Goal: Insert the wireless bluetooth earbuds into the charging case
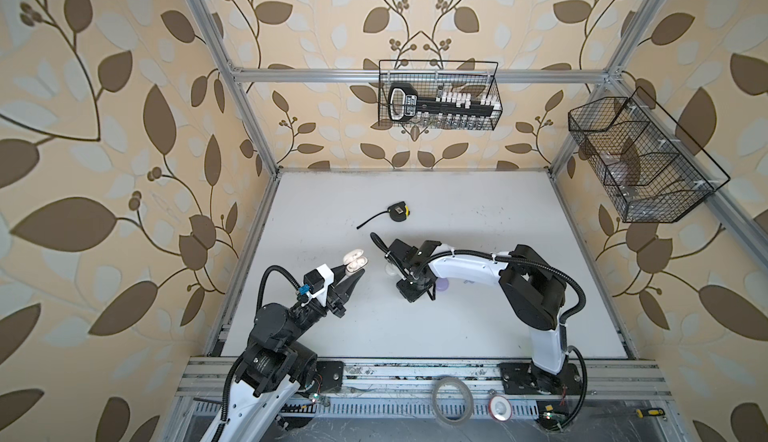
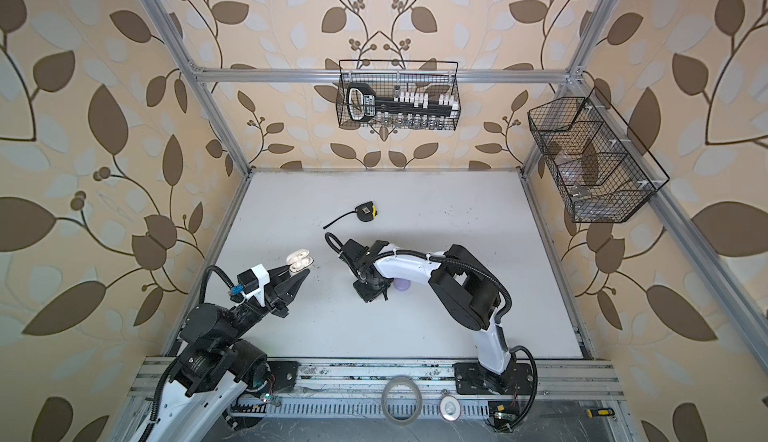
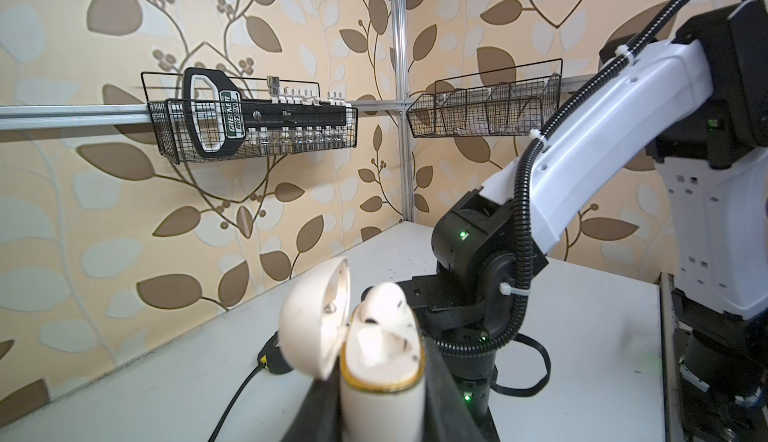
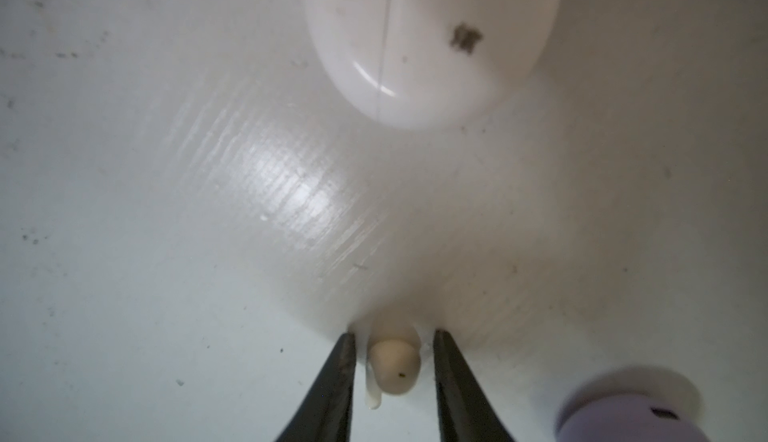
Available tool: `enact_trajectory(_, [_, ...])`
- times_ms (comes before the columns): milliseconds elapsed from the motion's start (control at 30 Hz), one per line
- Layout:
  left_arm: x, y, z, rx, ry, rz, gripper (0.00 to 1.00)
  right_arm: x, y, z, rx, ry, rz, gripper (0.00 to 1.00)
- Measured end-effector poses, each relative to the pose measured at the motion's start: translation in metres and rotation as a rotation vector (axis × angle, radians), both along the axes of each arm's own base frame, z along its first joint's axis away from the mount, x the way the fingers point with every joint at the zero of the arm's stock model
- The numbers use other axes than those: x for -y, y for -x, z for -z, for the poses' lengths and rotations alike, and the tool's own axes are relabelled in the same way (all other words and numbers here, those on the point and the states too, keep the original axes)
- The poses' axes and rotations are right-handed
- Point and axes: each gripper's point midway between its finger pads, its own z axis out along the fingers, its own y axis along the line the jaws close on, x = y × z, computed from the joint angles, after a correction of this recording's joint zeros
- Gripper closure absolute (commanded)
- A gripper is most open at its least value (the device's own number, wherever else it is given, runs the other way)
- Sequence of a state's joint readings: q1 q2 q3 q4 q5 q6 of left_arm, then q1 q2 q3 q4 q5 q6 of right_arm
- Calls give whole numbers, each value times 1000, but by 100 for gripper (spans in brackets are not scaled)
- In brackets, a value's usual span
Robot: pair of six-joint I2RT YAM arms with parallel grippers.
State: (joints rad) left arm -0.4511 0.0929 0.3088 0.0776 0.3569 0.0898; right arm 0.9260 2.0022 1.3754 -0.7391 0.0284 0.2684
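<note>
We note the left arm (image 1: pixel 274 328) angled up from its near-edge base toward mid-scene, with the left gripper (image 1: pixel 353 271) clamped on the open charging case (image 1: pixel 356 262). The right arm (image 1: pixel 465 265) is folded at the elbow, its forearm reaching across and its wrist turned straight down. The right gripper (image 4: pixel 392 336) has its jaws apart, one either side of a cream earbud (image 4: pixel 395 367), with a gap showing on each side.

Tape meas. (image 1: pixel 400 213) + wire baskets (image 1: pixel 439 97)

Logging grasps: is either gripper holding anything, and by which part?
Left gripper clamps the open cream case by its lower body, lid free. Right gripper holds nothing: its jaws straddle a cream earbud on the table, gaps both sides.
</note>
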Motion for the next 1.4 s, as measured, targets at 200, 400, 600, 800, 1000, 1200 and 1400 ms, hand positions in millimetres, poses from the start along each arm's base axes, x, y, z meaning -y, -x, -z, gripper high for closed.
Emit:
enact_trajectory(200, [0,0,0,4,-3,-1,100,0,0,0,0,0,4,78])
enact_trajectory(400, [0,0,0,5,-5,-2,100,0,0,0,-1,-11,16,79])
enact_trajectory(600, [0,0,0,5,-5,-2,100,-1,2,-1,-7,-43,40,86])
enact_trajectory(800, [1,-1,2,-2,-9,1,100,7,10,-34,8,-155,129,91])
enact_trajectory(1000, [9,-8,7,-33,-31,31,100,9,-6,-151,261,-481,265,96])
enact_trajectory(1200, [24,-11,11,-49,-49,107,100,13,16,-274,544,-870,325,96])
enact_trajectory(1400, [36,-12,-4,-5,-12,178,100,-2,57,-346,716,-1158,288,98])
